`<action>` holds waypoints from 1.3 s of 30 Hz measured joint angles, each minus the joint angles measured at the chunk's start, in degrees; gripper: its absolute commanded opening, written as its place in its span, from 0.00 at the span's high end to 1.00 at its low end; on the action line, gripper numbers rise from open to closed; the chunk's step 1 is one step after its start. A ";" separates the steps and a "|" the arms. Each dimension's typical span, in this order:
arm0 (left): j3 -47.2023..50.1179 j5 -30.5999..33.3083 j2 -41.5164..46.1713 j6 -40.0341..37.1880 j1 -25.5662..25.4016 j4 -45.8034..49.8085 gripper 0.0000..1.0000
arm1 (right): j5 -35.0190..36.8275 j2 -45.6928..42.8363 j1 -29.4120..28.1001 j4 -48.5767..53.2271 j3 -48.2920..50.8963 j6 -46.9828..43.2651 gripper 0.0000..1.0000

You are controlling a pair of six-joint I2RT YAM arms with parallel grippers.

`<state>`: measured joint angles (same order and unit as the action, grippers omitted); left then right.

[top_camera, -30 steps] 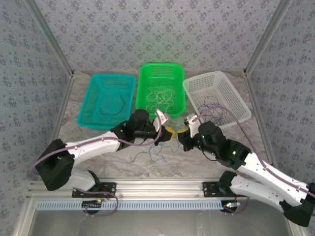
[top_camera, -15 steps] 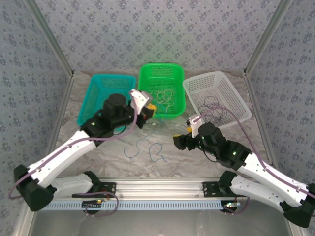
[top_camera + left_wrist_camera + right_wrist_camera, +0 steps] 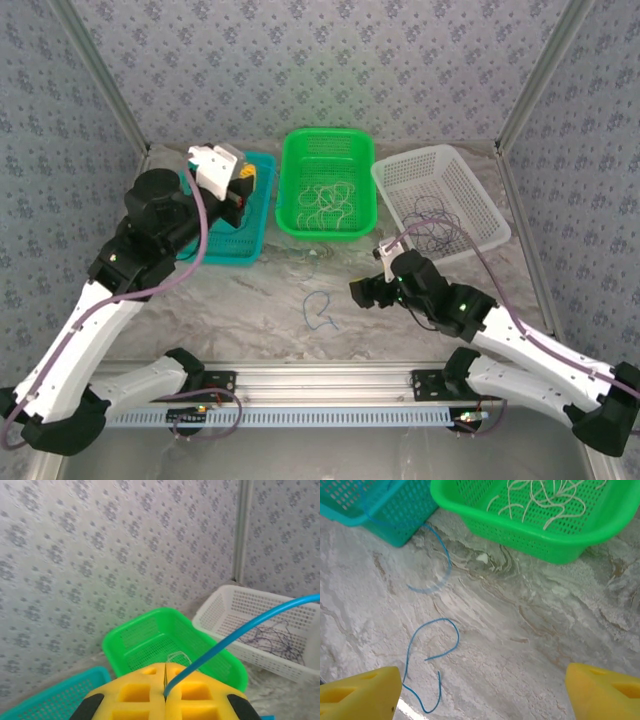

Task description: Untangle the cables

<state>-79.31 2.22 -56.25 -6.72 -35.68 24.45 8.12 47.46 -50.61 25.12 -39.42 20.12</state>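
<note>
Listing the contents of a marbled table (image 3: 240,305) enclosed by patterned walls.

1. Left gripper (image 3: 246,184): upper left of the top view, raised over the teal basket (image 3: 222,259). Its yellow pads (image 3: 135,692) are pressed together, pinching the held blue cable (image 3: 240,630), which runs from the seam up to the right edge of the left wrist view.
2. Right gripper (image 3: 358,292): centre of the top view, low over the table. Its jaws stand wide apart with nothing between them, and the yellow fingers (image 3: 360,690) sit in the two lower corners of the right wrist view.
3. Loose blue cable (image 3: 318,310): lies in a loop on the bare table, lower centre, just left of the right gripper and apart from every basket.
4. Blue strand (image 3: 442,562): hangs over the teal basket's near rim and curls onto the table. Whether it is the held cable cannot be told.
5. Cream cables (image 3: 325,198): a tangle inside the green basket (image 3: 325,134), upper centre.
6. Dark purple cables (image 3: 437,222): thin loops inside the white basket (image 3: 470,185), upper right.
</note>
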 measured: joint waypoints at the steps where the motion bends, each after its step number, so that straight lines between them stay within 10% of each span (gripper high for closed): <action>1: -0.70 0.31 0.00 -0.37 0.35 0.07 1.00 | -0.02 0.50 0.00 0.00 0.20 0.00 0.13; 39: -9.70 -9.31 -15.41 2.99 30.27 -9.46 1.00 | -1.77 3.50 -0.98 -0.55 2.08 2.97 0.15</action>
<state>-89.01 -7.09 -71.66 -3.73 -5.41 14.98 6.35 50.96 -51.59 24.58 -37.34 23.09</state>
